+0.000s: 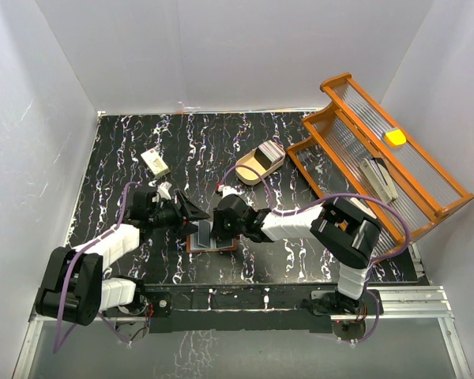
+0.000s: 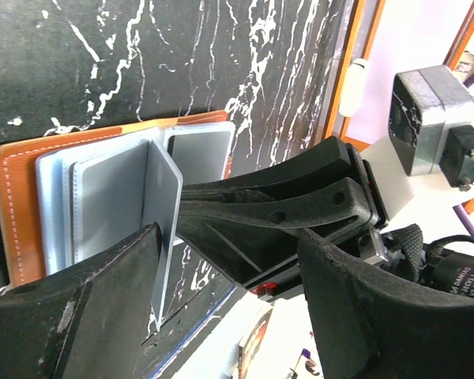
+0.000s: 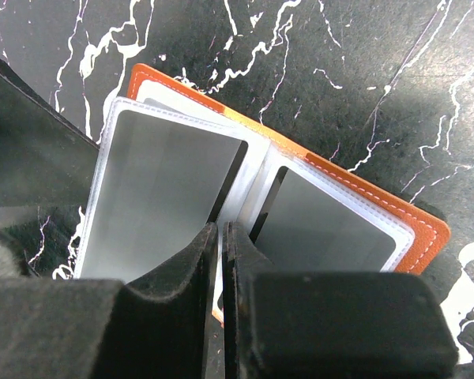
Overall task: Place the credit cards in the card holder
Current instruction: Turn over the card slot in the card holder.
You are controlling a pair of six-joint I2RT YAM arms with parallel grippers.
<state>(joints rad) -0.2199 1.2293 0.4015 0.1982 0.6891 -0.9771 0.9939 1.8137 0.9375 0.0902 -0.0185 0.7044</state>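
Note:
The card holder (image 1: 201,235) lies open on the black marbled table, brown leather outside and grey pockets (image 3: 174,181) inside. One thin grey pocket leaf (image 2: 164,213) stands upright at its fold. My right gripper (image 3: 222,229) is shut at the holder's fold and reaches in from the right (image 1: 219,229). My left gripper (image 2: 221,316) is open, its fingers straddling the leaf and the right gripper's fingers (image 2: 268,209); in the top view it sits just left of the holder (image 1: 193,212). The credit cards (image 1: 251,167) show as a dark stack in the beige oval tray (image 1: 275,154) further back.
A small cream block (image 1: 155,162) lies at the back left. An orange rack with ribbed clear panels (image 1: 340,142) fills the right side, holding a yellow item (image 1: 395,136) and a pale grey one (image 1: 379,180). White walls close in the table.

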